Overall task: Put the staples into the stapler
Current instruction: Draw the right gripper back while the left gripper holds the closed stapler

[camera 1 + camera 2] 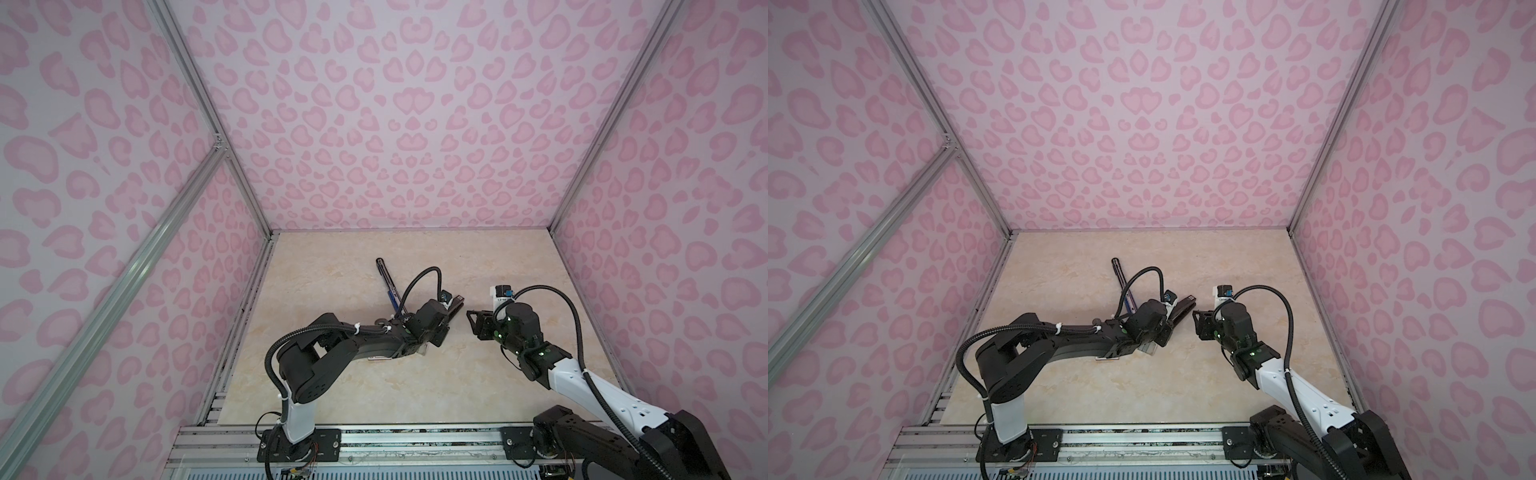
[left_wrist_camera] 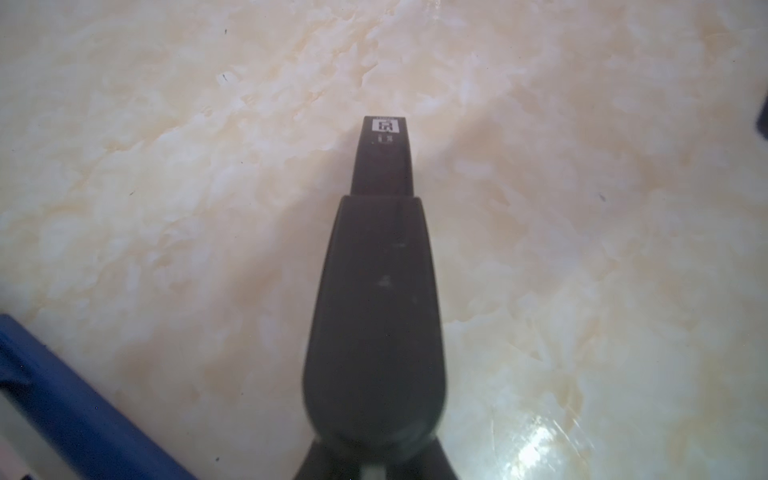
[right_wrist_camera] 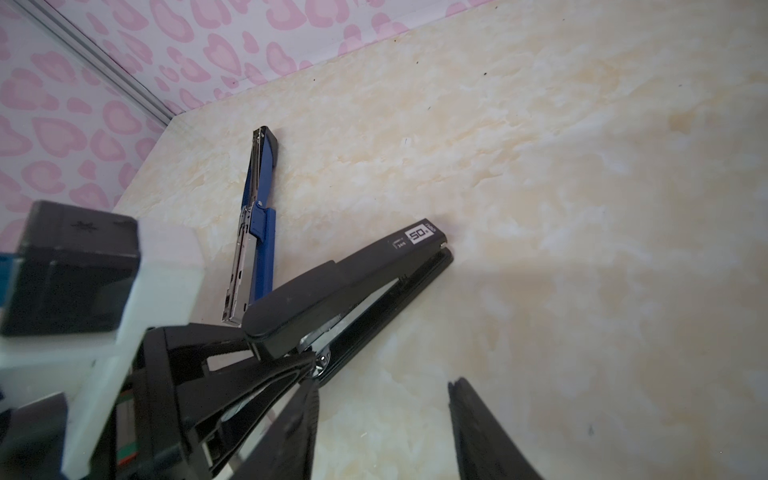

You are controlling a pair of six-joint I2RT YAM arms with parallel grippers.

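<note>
R wrist view: L hand [image 3: 286, 353] pinching black stapler [image 3: 353, 278] rear, R hand [image 3: 382, 390] wide, empty; L wrist view: mostly stapler top.

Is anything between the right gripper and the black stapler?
Nothing visible. Only bare table lies between the open right gripper and the black stapler; the left gripper clamps its hinge end.
</note>
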